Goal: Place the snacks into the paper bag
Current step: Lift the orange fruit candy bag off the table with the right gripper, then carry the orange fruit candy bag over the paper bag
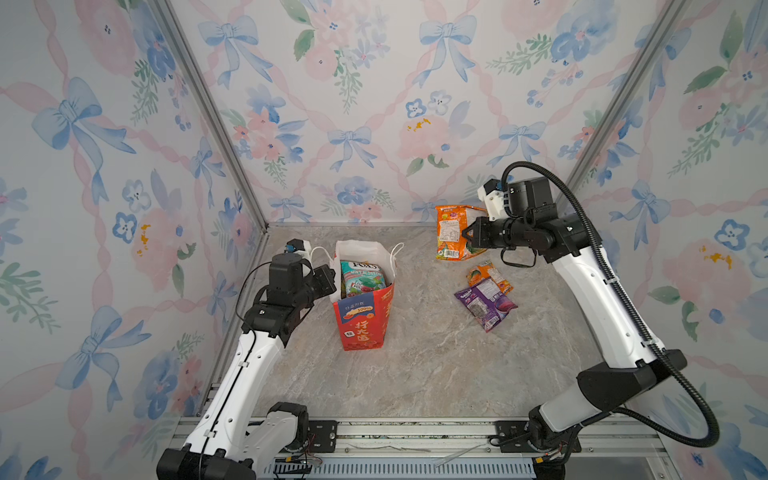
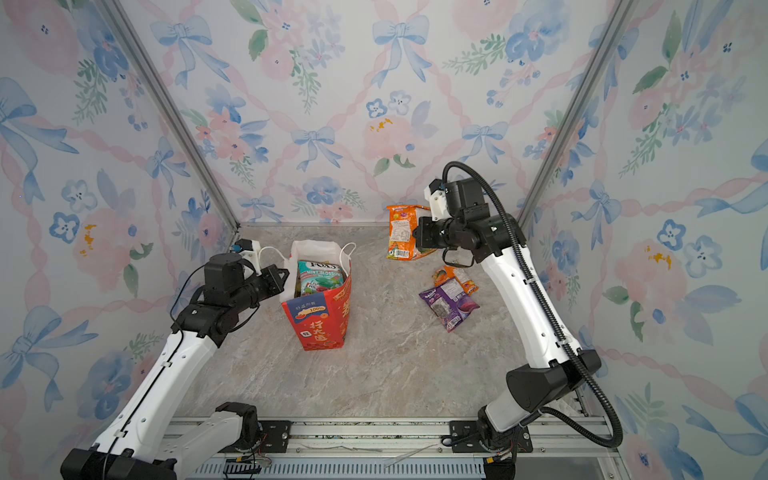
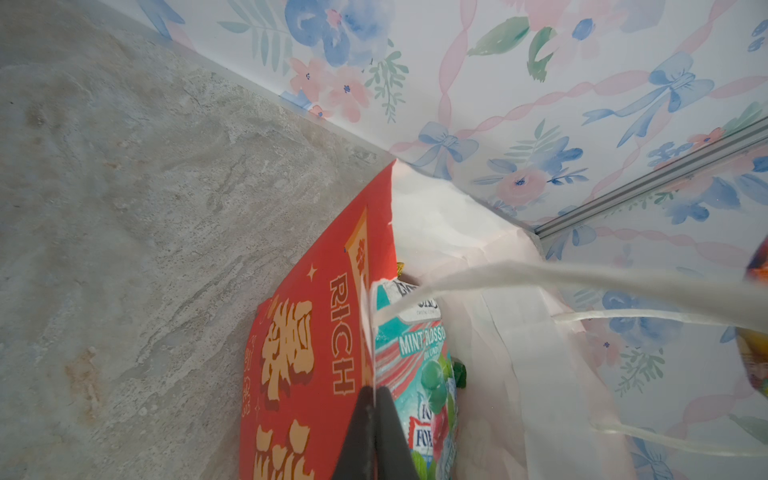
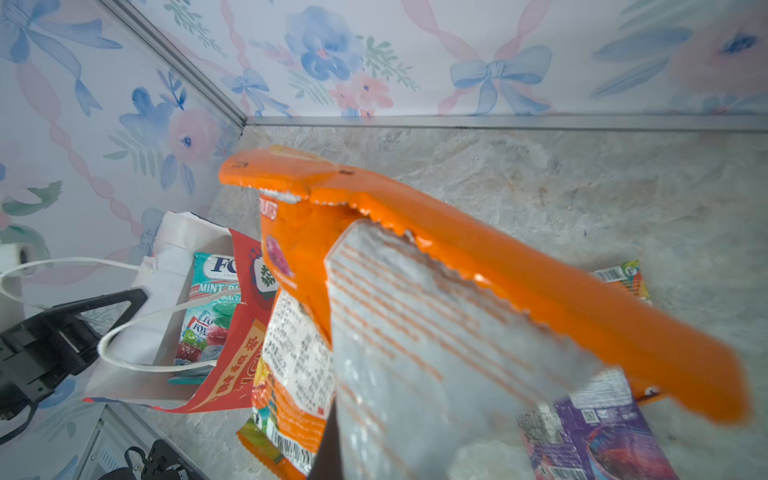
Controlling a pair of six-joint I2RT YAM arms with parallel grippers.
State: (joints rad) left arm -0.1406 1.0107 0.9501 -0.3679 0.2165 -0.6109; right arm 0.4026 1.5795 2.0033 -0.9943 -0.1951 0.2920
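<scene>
The red paper bag (image 1: 363, 328) (image 2: 320, 324) stands left of centre, its mouth open, with a teal snack (image 1: 361, 278) (image 3: 415, 353) upright inside. My left gripper (image 1: 332, 284) (image 3: 374, 395) is shut on the bag's left rim. Off the table at the back right, my right gripper (image 1: 468, 233) (image 2: 415, 237) is shut on an orange snack (image 1: 451, 235) (image 4: 498, 266). That snack fills the right wrist view and hides the jaws. A smaller orange snack (image 1: 488, 276) and a purple snack (image 1: 486, 303) (image 4: 602, 436) lie on the table below it.
Floral walls with metal corner posts (image 1: 216, 124) close in the back and both sides. An aluminium rail (image 1: 415, 432) runs along the front edge between the arm bases. The bag's white string handles (image 3: 582, 282) hang loose near the left gripper.
</scene>
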